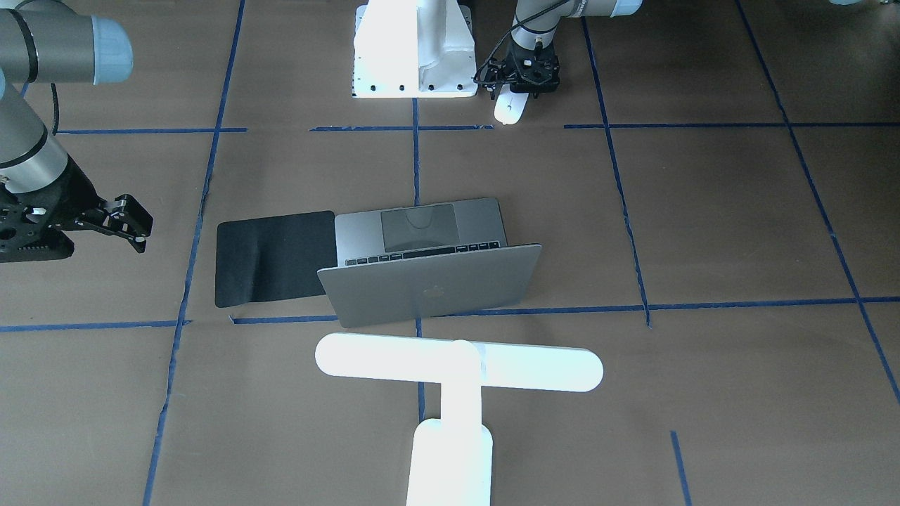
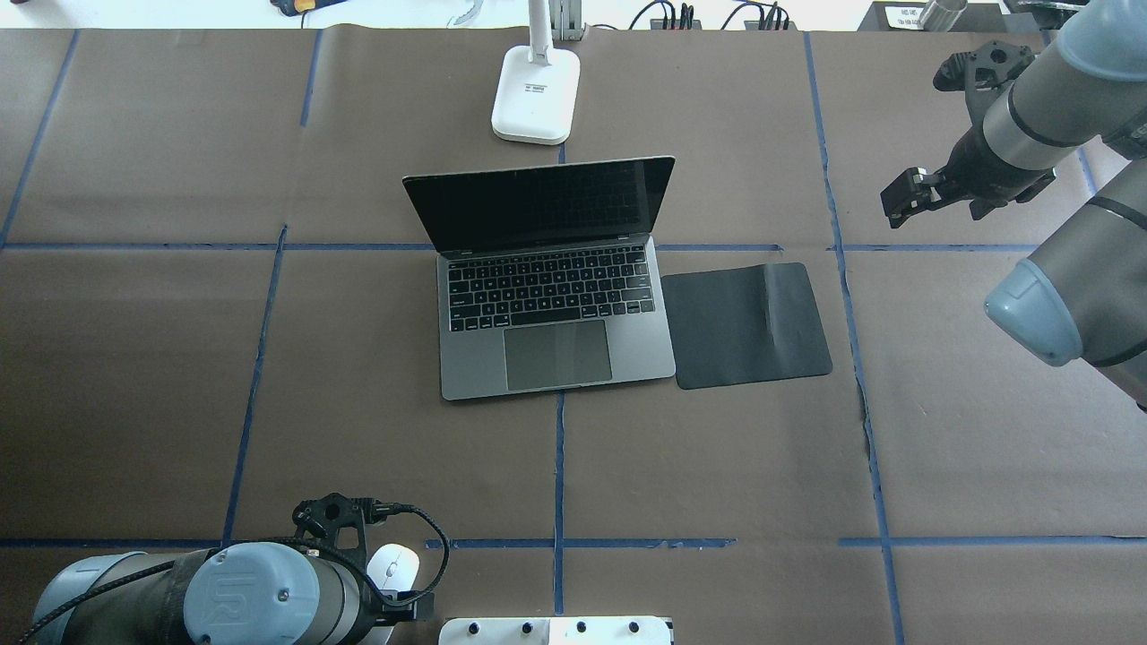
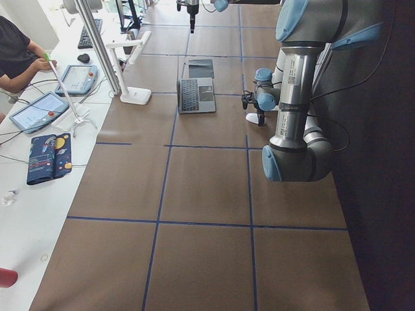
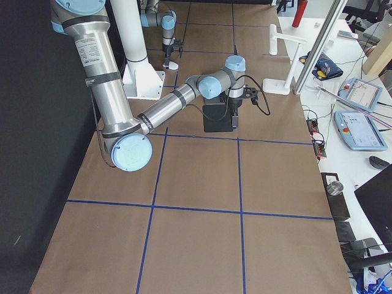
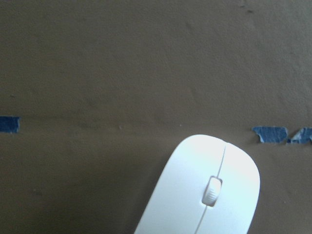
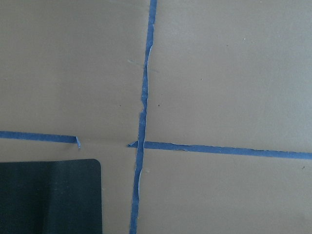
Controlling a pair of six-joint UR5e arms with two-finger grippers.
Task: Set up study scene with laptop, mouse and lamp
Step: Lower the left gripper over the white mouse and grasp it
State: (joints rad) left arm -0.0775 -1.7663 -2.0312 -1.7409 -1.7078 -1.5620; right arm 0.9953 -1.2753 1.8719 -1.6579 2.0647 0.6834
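The open silver-grey laptop (image 2: 556,305) sits mid-table, its lid (image 1: 432,284) showing the logo. Beyond it stands the white T-shaped lamp (image 1: 457,365), with its base (image 2: 535,94) at the far edge. The white mouse (image 1: 511,107) lies on the paper close to the robot's base, filling the bottom of the left wrist view (image 5: 204,190). My left gripper (image 1: 522,90) hangs low right over the mouse (image 2: 395,564) and hides its rear half. Its fingers do not show clearly, so I cannot tell its state. My right gripper (image 1: 133,223) hovers open and empty, off to the side of the mat.
A flat black mat (image 2: 745,324) lies beside the laptop on my right side, its corner in the right wrist view (image 6: 48,195). The white flared arm mount (image 1: 415,53) stands next to the mouse. Blue tape lines cross the brown paper. A person sits at a side bench (image 3: 16,58).
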